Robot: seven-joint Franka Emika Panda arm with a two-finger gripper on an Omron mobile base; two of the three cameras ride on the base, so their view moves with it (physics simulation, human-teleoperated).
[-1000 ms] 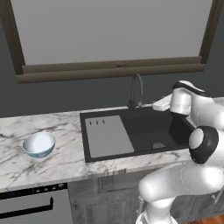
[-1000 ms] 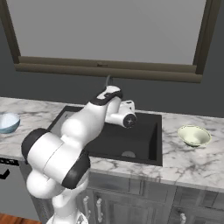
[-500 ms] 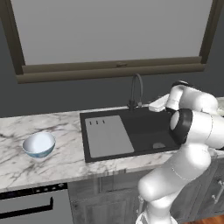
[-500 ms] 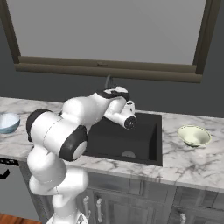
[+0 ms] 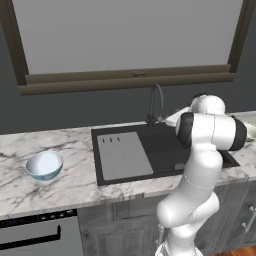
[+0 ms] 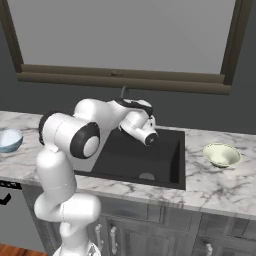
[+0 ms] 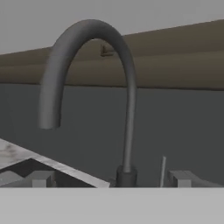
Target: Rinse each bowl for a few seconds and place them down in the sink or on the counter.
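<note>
The gripper (image 6: pixel 150 138) hung over the sink (image 6: pixel 165 172), the faucet (image 7: pixel 87 78) straight ahead of its jaws; I couldn't tell their spread.

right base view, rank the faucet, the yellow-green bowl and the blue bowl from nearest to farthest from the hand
1. Faucet: just behind the hand, at the back edge of the sink.
2. Yellow-green bowl: on the counter right of the sink.
3. Blue bowl: on the counter far to the left, past the arm.
</note>
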